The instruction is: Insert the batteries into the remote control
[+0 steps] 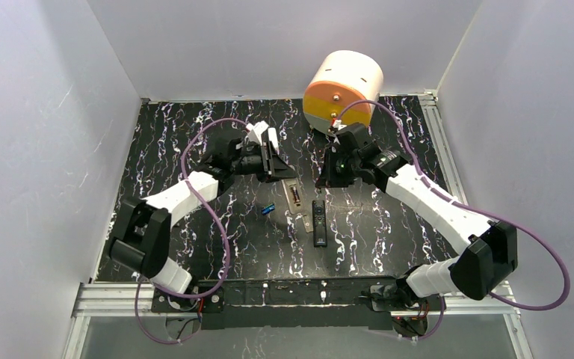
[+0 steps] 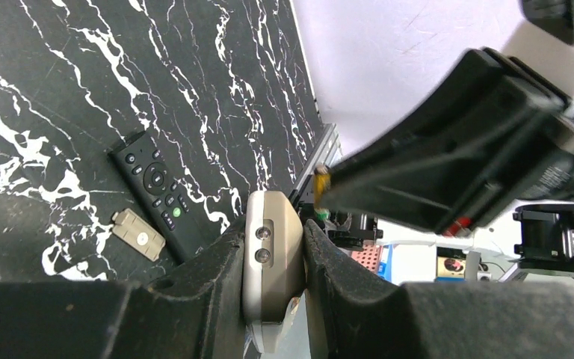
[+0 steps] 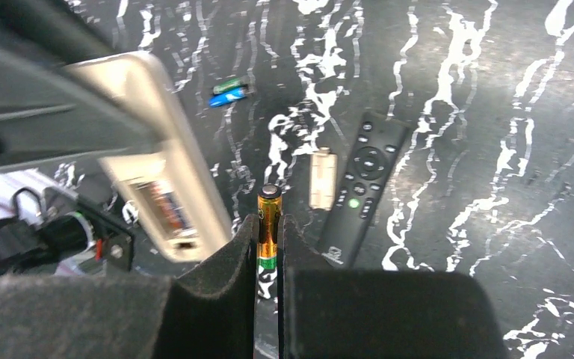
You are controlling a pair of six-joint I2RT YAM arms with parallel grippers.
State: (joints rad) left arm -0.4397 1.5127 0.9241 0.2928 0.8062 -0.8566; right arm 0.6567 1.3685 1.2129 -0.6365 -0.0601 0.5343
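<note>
My left gripper (image 1: 273,161) (image 2: 273,230) is shut on the remote control (image 2: 273,258), which is held above the table. Its greyish-tan back (image 3: 161,127) faces my right gripper. The battery compartment (image 3: 166,211) is open, and an orange-and-dark cylinder seems to lie inside it. The right gripper (image 1: 326,178) (image 3: 269,221) is shut on a battery (image 3: 269,217) with a gold-orange body and a green band. The battery's tip sticks out past the fingertips, close to the remote's lower end. A blue battery (image 3: 228,98) (image 1: 267,209) and a dark green one (image 3: 230,84) lie together on the table.
A slim black remote (image 1: 318,222) (image 2: 155,196) (image 3: 365,187) lies mid-table with a small tan cover (image 2: 138,234) (image 3: 321,178) beside it. A white and orange-yellow drum (image 1: 341,90) stands at the back. White walls enclose the black marbled table (image 1: 194,247).
</note>
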